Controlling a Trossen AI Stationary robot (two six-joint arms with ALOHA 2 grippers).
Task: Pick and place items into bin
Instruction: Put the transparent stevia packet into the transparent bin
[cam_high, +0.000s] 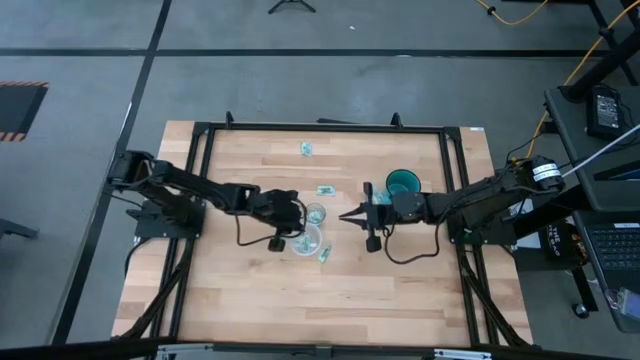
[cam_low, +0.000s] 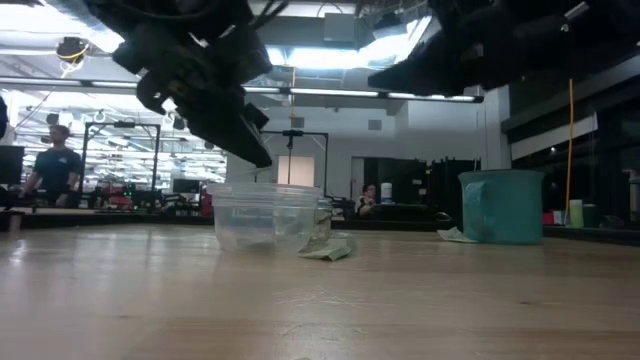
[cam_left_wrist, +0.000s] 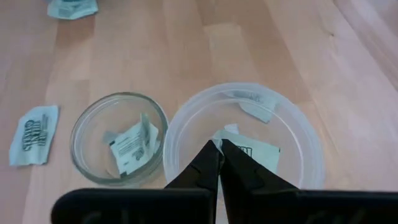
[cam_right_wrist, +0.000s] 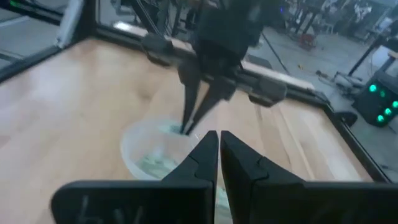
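While both arms reach toward the middle of the table (cam_high: 250, 300), the high view puts the left gripper (cam_high: 297, 238) over the rim of the clear bin (cam_high: 309, 240), with a smaller clear dish (cam_high: 316, 213) just beyond it. The right gripper (cam_high: 350, 216) hovers a little way off, its tips aimed at the bin. One packet (cam_high: 325, 190) lies between the two grippers on the far side, nearer the right one. Another packet (cam_high: 325, 253) rests just beside the bin on its near side, closest to the left gripper. A third packet (cam_high: 306, 149) sits well apart toward the far edge, and the teal mug (cam_high: 403, 184) stands beside the right arm.

From table height, the left gripper (cam_low: 250, 145) hangs above the bin (cam_low: 268, 217), and a packet (cam_low: 330, 250) lies against the bin's wall.

Seen from the left wrist, the left gripper (cam_left_wrist: 220, 151) has its fingers pressed together with nothing between them, right above the bin (cam_left_wrist: 298, 134). Two packets (cam_left_wrist: 252, 149) already lie inside, directly beneath the tips. The dish (cam_left_wrist: 87, 134) beside it holds one more packet (cam_left_wrist: 130, 146). A loose packet (cam_left_wrist: 34, 134) lies flat on the wood past the dish, its long side running away from the gripper.

Looking from the right wrist, the right gripper (cam_right_wrist: 219, 142) is also closed and empty, pointing at the bin (cam_right_wrist: 140, 152) with the left gripper (cam_right_wrist: 189, 127) dipping into it.

By my judgement, the next pick is a packet outside the bin, and the one by the near wall suits the left arm.
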